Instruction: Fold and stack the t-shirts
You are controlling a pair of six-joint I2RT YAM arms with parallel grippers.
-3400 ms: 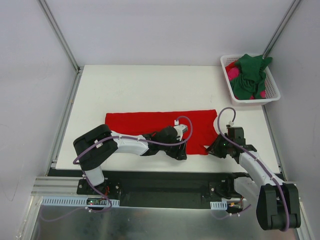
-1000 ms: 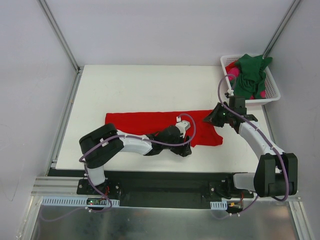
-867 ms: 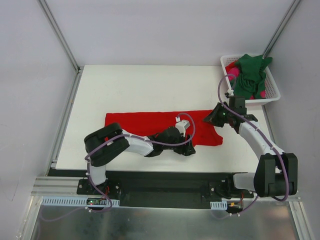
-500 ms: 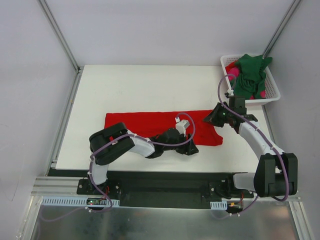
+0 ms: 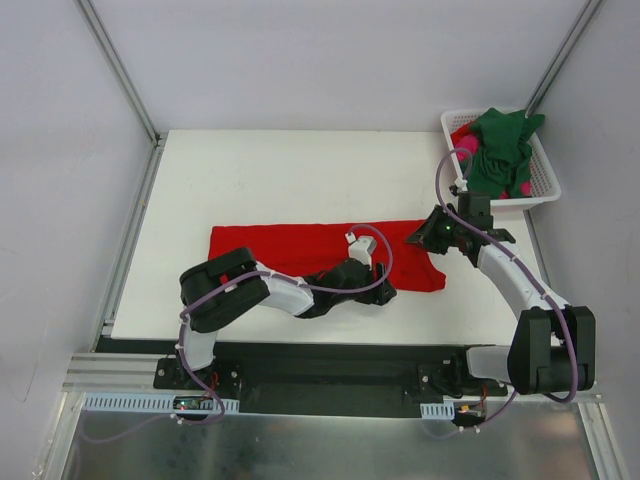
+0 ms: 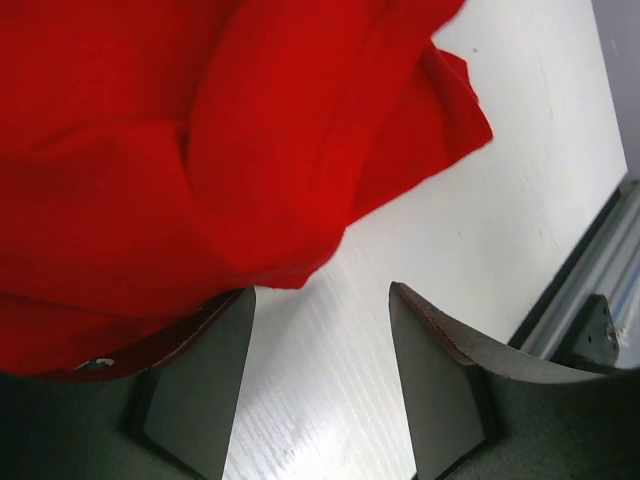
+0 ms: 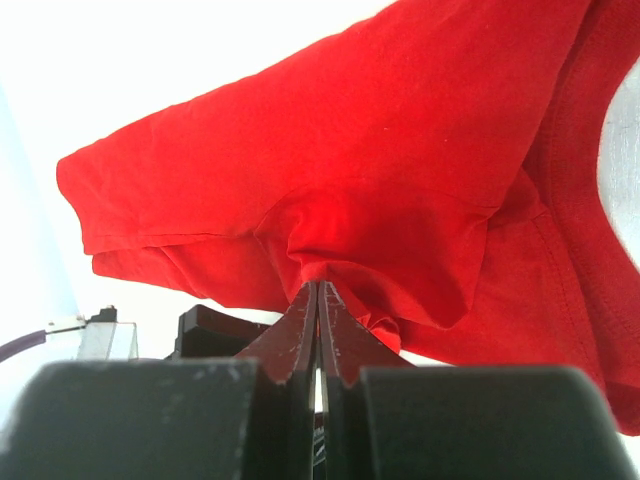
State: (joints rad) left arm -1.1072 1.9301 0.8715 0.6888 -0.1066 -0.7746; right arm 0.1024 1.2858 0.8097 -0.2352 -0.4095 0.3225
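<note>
Spread wide across the middle of the white surface (image 5: 280, 170): the red t-shirt (image 5: 290, 245), long side running from 9 to 3 o'clock, lying flat toward the 9 o'clock end. Bunched and doubled over at the 3 o'clock end, with a flap hanging down toward 6.

Pinched at that end's far corner by the right tool (image 5: 415, 240). Jaws together, a small peak of red cloth clamped between them (plain in the right wrist view, where the shirt hangs in soft folds behind the tips, collar band curving at 3 o'clock).

Down at the shirt's near edge, toward 5 o'clock of the cloth: the left tool (image 5: 385, 293), jaws apart, with nothing but bare surface between them. Red hem draped over the finger (image 6: 195, 390) at 9 o'clock of the left wrist view; the opposite finger free of the cloth.

Well apart from all this, at about 1 o'clock on the surface, by the far right corner: a white slotted basket (image 5: 548, 192). Heaped above its rim, the green t-shirt (image 5: 500, 150). Tucked beneath it, showing at the 9 o'clock side, the pink t-shirt (image 5: 466, 150).
</note>
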